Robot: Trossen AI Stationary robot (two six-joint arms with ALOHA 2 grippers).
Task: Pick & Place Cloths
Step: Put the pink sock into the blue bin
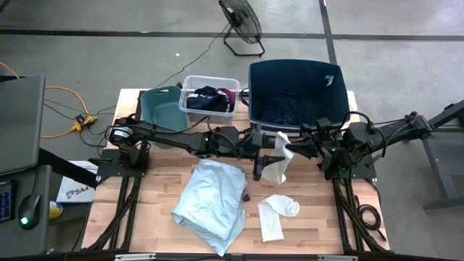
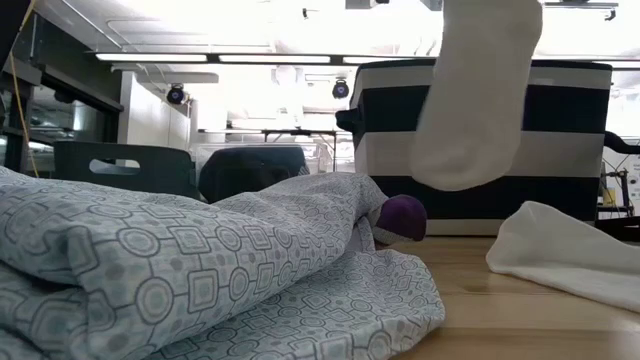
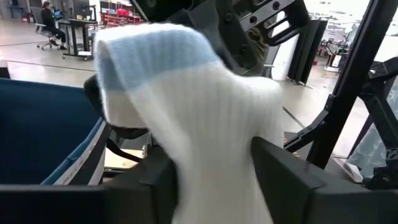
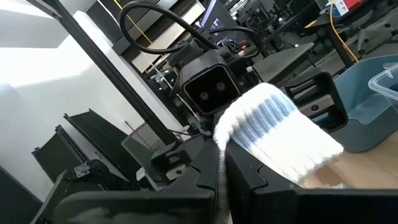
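Note:
A white sock with a pale-blue cuff band (image 1: 278, 161) hangs between my two grippers, above the table's middle and just in front of the navy bin (image 1: 293, 90). It is clear of the table in the low view (image 2: 480, 90). My left gripper (image 1: 267, 154) comes from the left and is closing on it. My right gripper (image 1: 291, 149) comes from the right, with its fingers closed at the sock's top. A large pale-blue patterned cloth (image 1: 210, 196) lies heaped on the table. A maroon piece (image 2: 403, 215) peeks out from under it. Another white piece (image 1: 278, 210) lies flat nearby. My left gripper has the white sock's ribbed body (image 3: 217, 143) between its two open fingers (image 3: 283, 177), and the sock fills the gap. The cuff end (image 3: 143, 56) sticks out past the fingers. The rest hangs clear of the table. My right gripper's fingers (image 4: 186, 180) are closed at the sock's banded cuff edge (image 4: 227, 140). They come level from the table's right. The fingers hide how much cloth lies between them.
A clear bin (image 1: 210, 94) holding dark and maroon cloths and a teal bin (image 1: 161, 107) stand at the far edge, left of the navy bin. The navy bin holds a dotted navy cloth (image 1: 279, 109). Bare wood shows at the table's near right (image 1: 326, 225).

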